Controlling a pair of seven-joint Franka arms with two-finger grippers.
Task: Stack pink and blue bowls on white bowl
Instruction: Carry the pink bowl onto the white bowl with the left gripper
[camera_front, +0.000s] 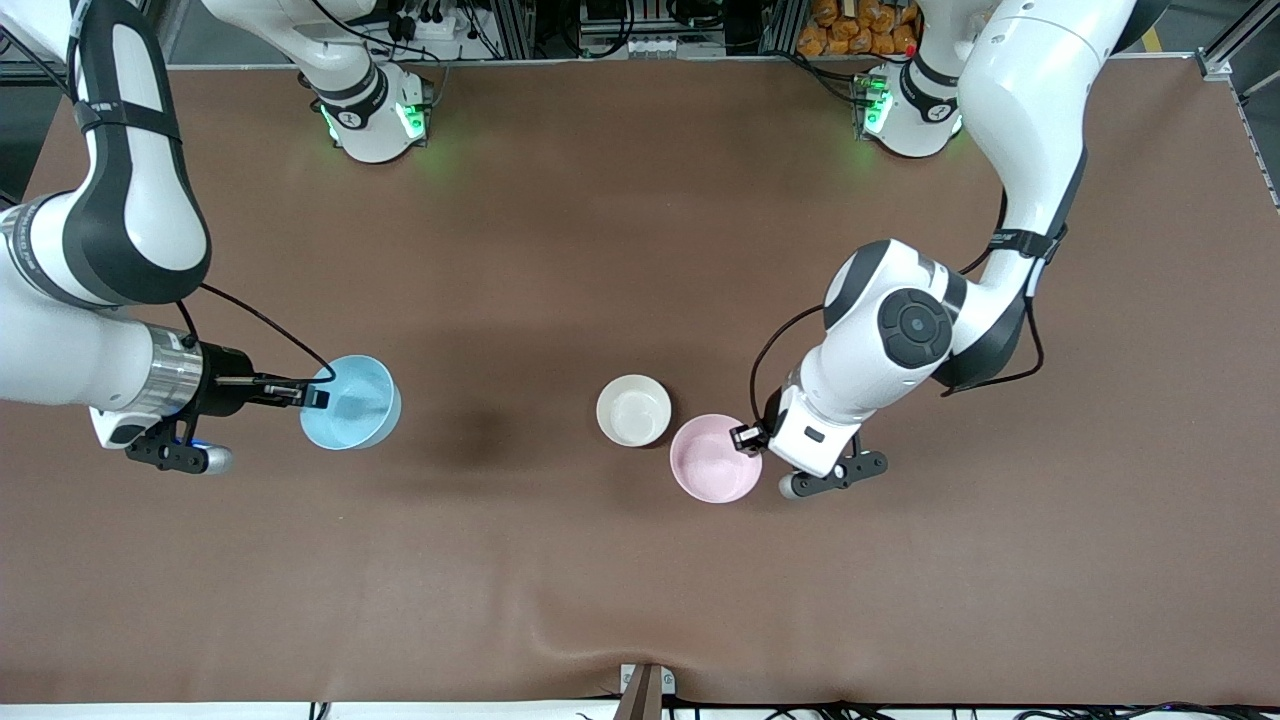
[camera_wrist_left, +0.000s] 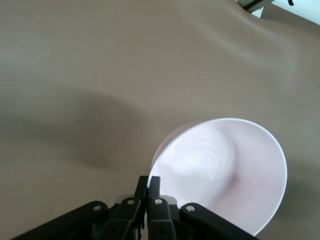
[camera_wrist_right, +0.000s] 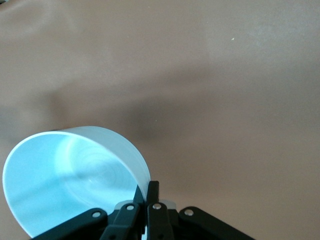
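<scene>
The white bowl (camera_front: 633, 410) sits on the table near its middle. My left gripper (camera_front: 748, 437) is shut on the rim of the pink bowl (camera_front: 715, 458) and holds it tilted well above the table, right beside the white bowl. In the left wrist view the gripper (camera_wrist_left: 148, 181) pinches the pink bowl (camera_wrist_left: 225, 170) at its edge. My right gripper (camera_front: 318, 397) is shut on the rim of the blue bowl (camera_front: 352, 403), held tilted above the table toward the right arm's end. The right wrist view shows the gripper (camera_wrist_right: 151, 187) on the blue bowl (camera_wrist_right: 65, 185).
The brown table (camera_front: 640, 250) carries only the bowls. Both arm bases (camera_front: 375, 115) stand along its back edge. A small bracket (camera_front: 645, 690) sits at the table edge nearest the front camera.
</scene>
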